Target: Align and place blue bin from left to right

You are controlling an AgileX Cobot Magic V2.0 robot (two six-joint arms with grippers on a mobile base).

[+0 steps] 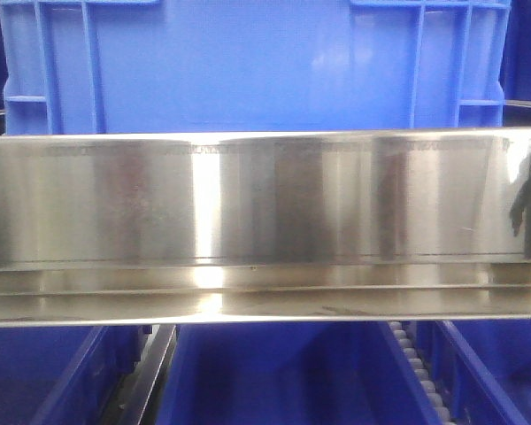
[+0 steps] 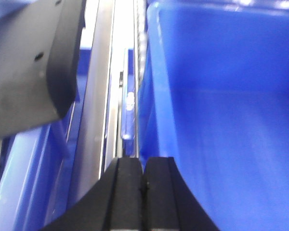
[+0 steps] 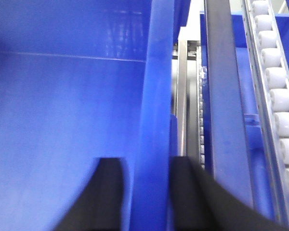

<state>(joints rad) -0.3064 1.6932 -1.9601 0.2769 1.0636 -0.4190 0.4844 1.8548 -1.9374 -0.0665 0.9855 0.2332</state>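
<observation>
The blue bin [image 1: 248, 62] fills the top of the front view, ribbed near its corners, standing behind a steel rail. No gripper shows in that view. In the left wrist view my left gripper [image 2: 143, 161] is shut, fingers pressed together with nothing between them, just outside the bin's left rim [image 2: 151, 72]; the bin's inside [image 2: 221, 120] lies to the right. In the right wrist view my right gripper [image 3: 147, 162] straddles the bin's right wall [image 3: 159, 86], one finger inside the bin [image 3: 62, 96] and one outside, closed on the wall.
A wide shiny steel rail [image 1: 265, 204] crosses the front view. Darker blue bins [image 1: 283, 372] sit below it, with rollers [image 1: 416, 363] between them. A white roller track [image 3: 279, 96] and steel rails [image 3: 183, 96] run right of the held bin. A dark grey block [image 2: 29, 62] looms upper left.
</observation>
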